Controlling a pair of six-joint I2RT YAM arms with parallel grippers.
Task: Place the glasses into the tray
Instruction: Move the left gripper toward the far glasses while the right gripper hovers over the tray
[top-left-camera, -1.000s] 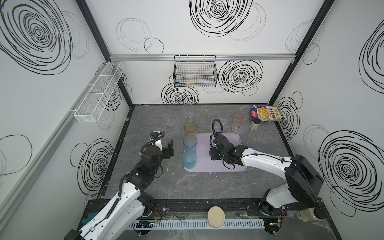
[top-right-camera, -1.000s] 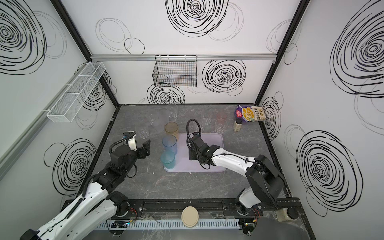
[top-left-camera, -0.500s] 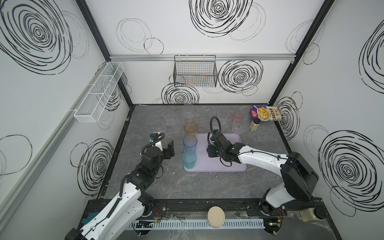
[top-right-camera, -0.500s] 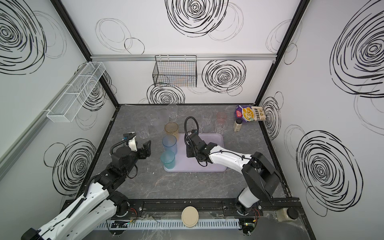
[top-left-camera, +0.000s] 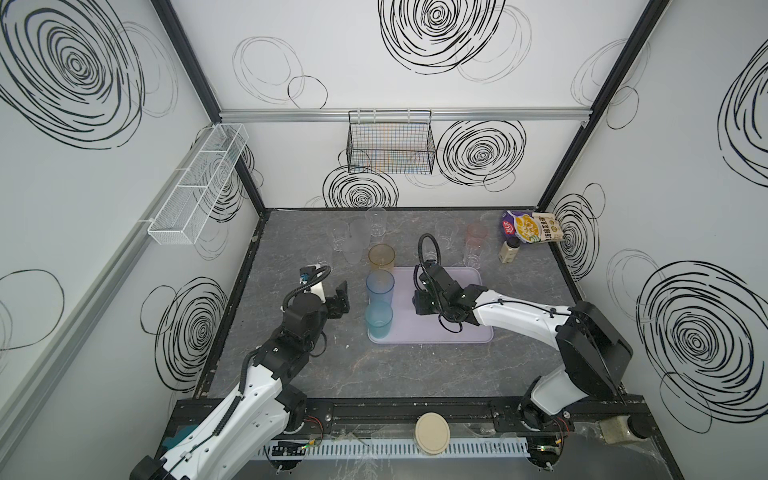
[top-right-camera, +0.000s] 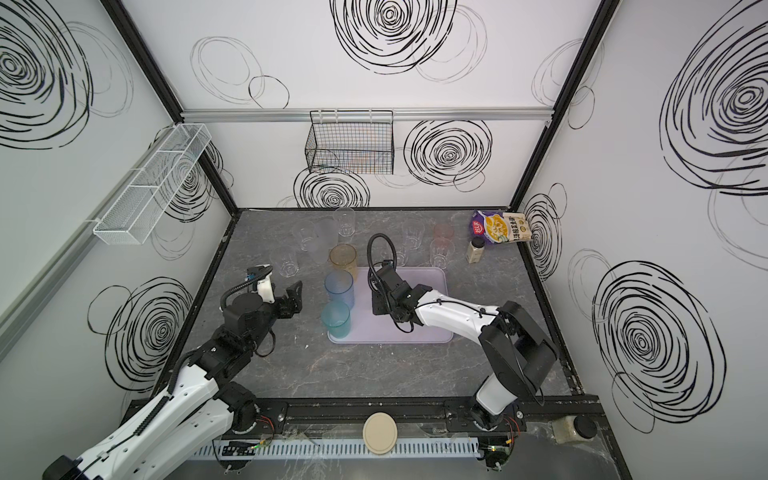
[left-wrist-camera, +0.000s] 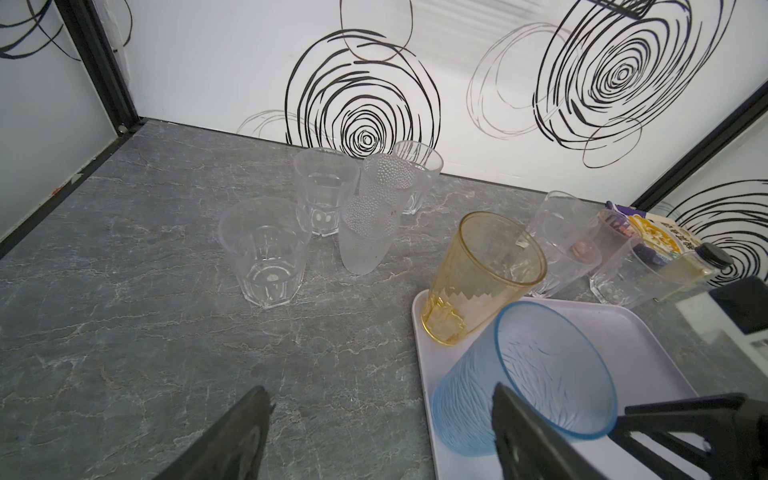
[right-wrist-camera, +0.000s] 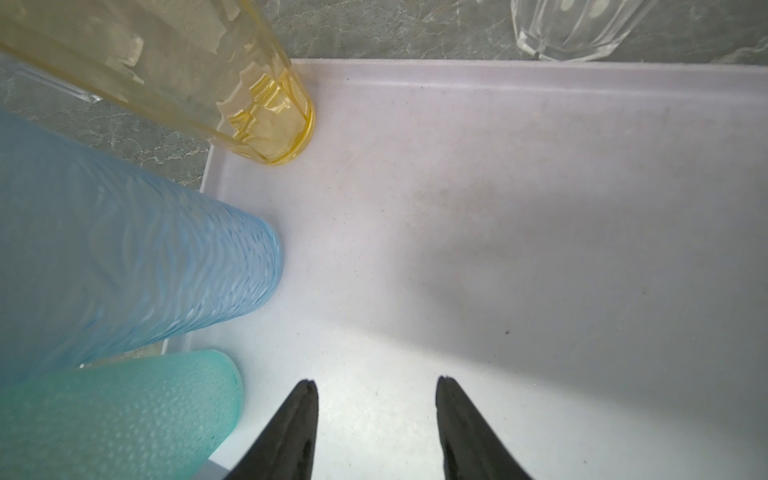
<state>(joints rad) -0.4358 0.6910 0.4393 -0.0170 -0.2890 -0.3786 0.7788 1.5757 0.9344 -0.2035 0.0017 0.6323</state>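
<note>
Tray (top-left-camera: 407, 328) lies mid-surface with 3 glasses upright along its left edge: 1 amber (top-left-camera: 381, 257), 1 tall blue (top-left-camera: 379, 286), 1 teal (top-left-camera: 378, 318). They sit tight in a row, probably to leave the rest of the floor free for more. Right claw (right-wrist-camera: 376, 384) hangs over bare tray floor, jaws parted, nothing between them. Left claw (left-wrist-camera: 378, 392) is spread wide and empty over the surface left of the tray, aimed at the clear group, likely lining up the nearest tumbler (left-wrist-camera: 266, 249). Off the tray: 2 frosted (left-wrist-camera: 368, 237), 1 pink (top-left-camera: 475, 233), at least 5 clear; exact clear count is hard to tell. Also 1 capped bottle (top-left-camera: 509, 251), 1 snack bag (top-left-camera: 532, 227)
</note>
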